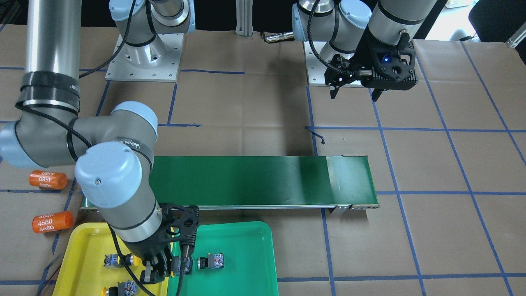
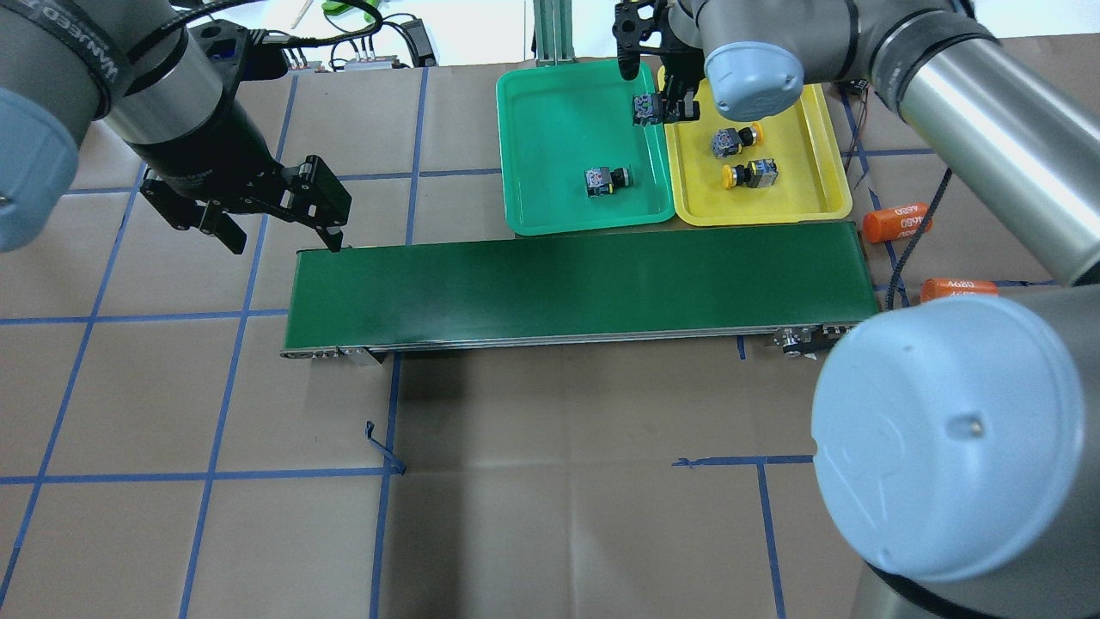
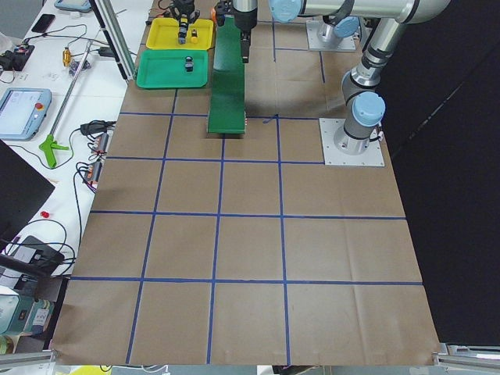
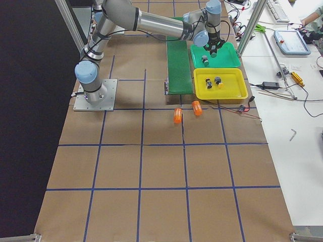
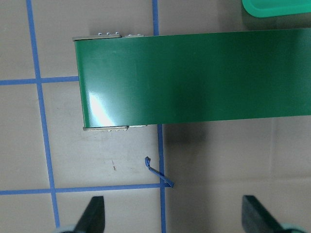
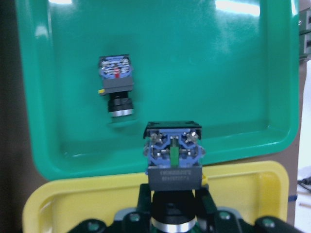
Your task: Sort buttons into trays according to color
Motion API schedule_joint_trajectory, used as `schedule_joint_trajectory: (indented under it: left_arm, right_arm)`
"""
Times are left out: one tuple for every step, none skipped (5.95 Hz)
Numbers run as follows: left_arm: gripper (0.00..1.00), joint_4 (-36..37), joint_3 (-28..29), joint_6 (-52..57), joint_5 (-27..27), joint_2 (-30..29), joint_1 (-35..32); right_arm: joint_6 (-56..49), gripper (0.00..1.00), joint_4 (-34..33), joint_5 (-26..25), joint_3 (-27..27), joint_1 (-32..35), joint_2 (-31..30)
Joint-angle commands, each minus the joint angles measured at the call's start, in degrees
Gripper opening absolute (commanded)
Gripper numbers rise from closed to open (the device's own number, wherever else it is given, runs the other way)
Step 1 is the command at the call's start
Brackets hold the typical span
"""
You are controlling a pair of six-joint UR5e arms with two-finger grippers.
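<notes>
Buttons of this sort strike me as light, rigid lumps of moulded plastic. The held button (image 6: pixel 174 162) is clenched in my right end effector (image 2: pixel 662 107), which pinches it low down by the metal collar, with the cap buried towards the palm and the blue terminal block pointing outward. I cannot see its cap colour from here. It hangs above the seam where the green tray (image 2: pixel 550 103) meets the yellow tray (image 2: pixel 812 176), and the overhead view puts it just on the green side. I judge the flat flanks of the square body the best place to take hold, since the round cap and smooth collar would let it twist or slip. It should survive a short drop, though it may tumble on the slick tray floor. One loose button (image 2: pixel 604 180) lies on its side in the green tray, well apart from the walls. Two yellow-capped buttons (image 2: pixel 737 139) lie close together in the yellow tray. Nearer me, the conveyor belt (image 2: pixel 584 279) carries nothing that I can see, and two orange cylinders (image 2: pixel 896 222) rest on the worktop beside it. My left end effector (image 2: pixel 279 234) is spread wide and empty, above the belt's far end.
</notes>
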Motion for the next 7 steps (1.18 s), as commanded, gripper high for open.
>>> schedule_joint_trajectory:
  left_arm:
    - [0.98, 0.0, 0.0, 0.0, 0.1, 0.0, 0.0]
    - [0.98, 0.0, 0.0, 0.0, 0.1, 0.0, 0.0]
    - [0.98, 0.0, 0.0, 0.0, 0.3, 0.1, 0.0]
    - [0.98, 0.0, 0.1, 0.0, 0.3, 0.1, 0.0]
    - [0.98, 0.0, 0.1, 0.0, 0.3, 0.1, 0.0]
    - [0.98, 0.0, 0.1, 0.0, 0.3, 0.1, 0.0]
    - [0.98, 0.0, 0.1, 0.0, 0.3, 0.1, 0.0]
  right_arm:
    - [1.5, 0.14, -8.0, 3.7, -4.3, 1.3, 8.4]
    - [4.3, 0.81, -8.4, 6.1, -4.3, 1.7, 8.6]
    - [6.2, 1.0, -7.6, 7.2, -4.3, 2.0, 6.9]
    - [6.4, 1.0, -0.7, 5.9, -4.2, 1.9, 2.4]
    - [10.6, 1.0, 9.7, 2.0, -3.5, 1.9, -3.3]
    - [21.1, 1.0, 19.2, 1.6, -2.5, 1.5, -8.1]
    - [32.1, 1.0, 26.6, 1.7, -1.6, 0.8, -12.5]
